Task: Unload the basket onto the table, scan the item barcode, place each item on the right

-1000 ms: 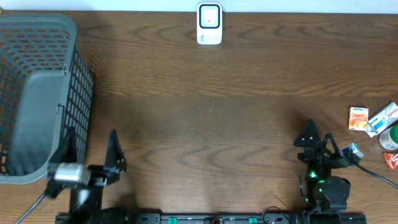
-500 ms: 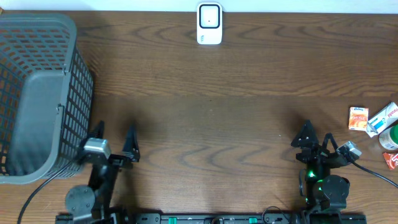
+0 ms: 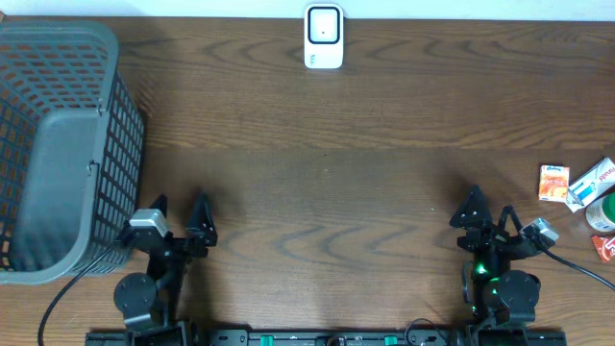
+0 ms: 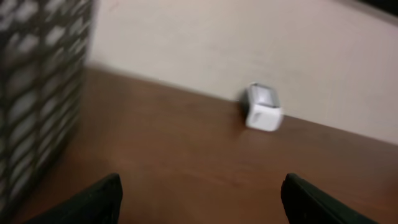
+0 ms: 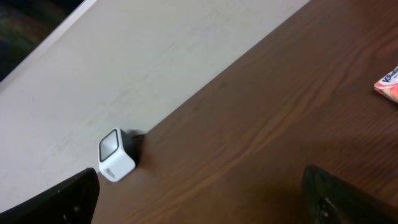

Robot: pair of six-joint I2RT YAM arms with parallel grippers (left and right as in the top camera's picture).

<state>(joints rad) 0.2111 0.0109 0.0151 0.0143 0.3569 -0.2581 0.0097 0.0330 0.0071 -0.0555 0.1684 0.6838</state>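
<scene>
a grey mesh basket (image 3: 113, 144) stands at the left end of the brown wooden table (image 3: 365, 173), against its far-left corner. from overhead, all that shows inside it is its plain grey bottom panel. the white barcode scanner (image 3: 324, 37) sits at the middle of the table's far edge, its dark window facing up, well apart from both arms. the goods to be scanned lie in a small cluster at the table's right edge: a small orange carton (image 3: 553, 183), a white and red packet (image 3: 591, 185) touching or just beside it, a green and white round tub (image 3: 603, 213) and a red wrapper (image 3: 604, 249), the last two partly cut off by the frame. the left gripper (image 3: 179, 208) hangs well above the table near the front edge, just beside the basket's near right corner. its jaws are spread wide with bare table between them and nothing in its hold. its own camera is blurred, but the dark grid along its left side is probably the basket wall, and the scanner shows far ahead. the right gripper (image 3: 488, 210) hovers near the front edge on the right, to the left of the cluster and apart from it. its jaws are fully parted and hold nothing. its camera shows the scanner against the pale wall and a corner of the orange carton at the right edge.
</scene>
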